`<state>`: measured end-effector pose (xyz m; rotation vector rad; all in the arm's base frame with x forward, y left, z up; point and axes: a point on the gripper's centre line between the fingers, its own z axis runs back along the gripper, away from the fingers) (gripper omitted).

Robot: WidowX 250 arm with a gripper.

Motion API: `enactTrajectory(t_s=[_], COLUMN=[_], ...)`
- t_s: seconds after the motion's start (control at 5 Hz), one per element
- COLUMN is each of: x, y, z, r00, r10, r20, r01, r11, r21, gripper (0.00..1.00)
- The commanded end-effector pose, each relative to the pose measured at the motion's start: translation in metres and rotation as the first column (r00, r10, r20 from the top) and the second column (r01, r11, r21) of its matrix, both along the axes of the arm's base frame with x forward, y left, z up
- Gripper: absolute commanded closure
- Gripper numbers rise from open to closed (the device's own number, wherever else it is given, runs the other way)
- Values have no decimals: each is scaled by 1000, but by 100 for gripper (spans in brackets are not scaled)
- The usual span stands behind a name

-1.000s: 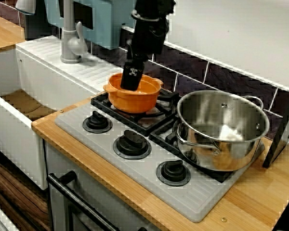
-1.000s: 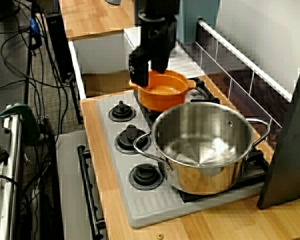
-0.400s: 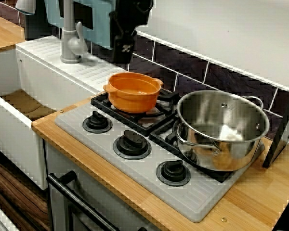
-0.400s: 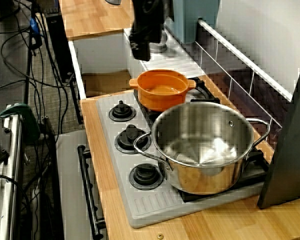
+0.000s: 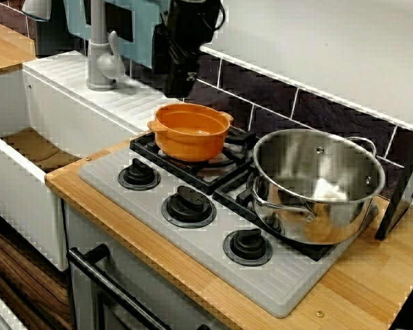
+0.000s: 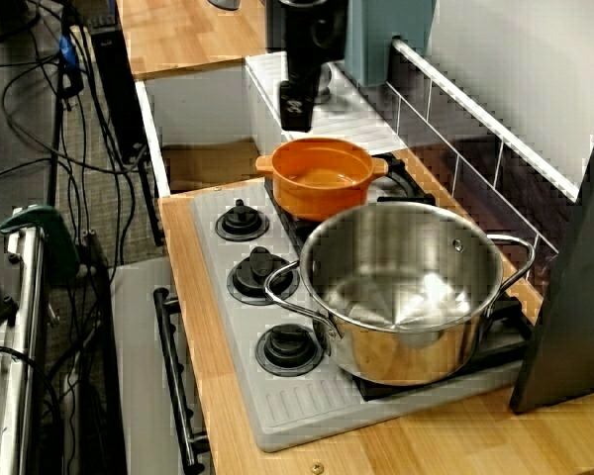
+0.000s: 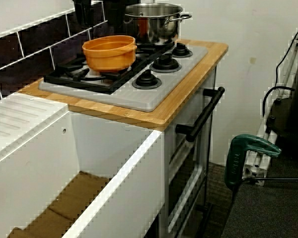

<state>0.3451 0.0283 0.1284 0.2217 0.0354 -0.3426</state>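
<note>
gripper (image 5: pixel 178 81), lifted within 1 s from inside the orange pot (image 5: pixel 191 130), now hangs above its rear rim, well clear; jaw gap cannot be told. the pot rests, apparently released, on the black grate (image 5: pixel 143 142), beside the steel pot (image 5: pixel 316 180).

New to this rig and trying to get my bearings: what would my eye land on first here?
A bright orange pot sits on the back burner nearest the sink, with a black robot arm hanging above it, jaws clear of its rim. A big shiny steel pot stands right beside it.
</note>
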Motion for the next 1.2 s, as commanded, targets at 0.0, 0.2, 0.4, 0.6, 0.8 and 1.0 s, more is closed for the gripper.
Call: enactTrajectory(t_s=[0.0,0.2,0.4,0.6,0.8,1.0], x=[9,13,18,18,15,14], y=[-5,-5,-5,-3,-1,0], z=[-1,-9,-17,-21,-21,-23], r00=[999,995,994,993,989,986], r10=[43,88,59,76,122,135], r20=[-25,-50,-87,-93,-82,-94], r01=[-45,-92,-71,-92,-135,-153], r11=[996,991,987,980,972,966], r21=[-75,-100,-142,-175,-191,-209], gripper=[0,0,0,0,0,0])
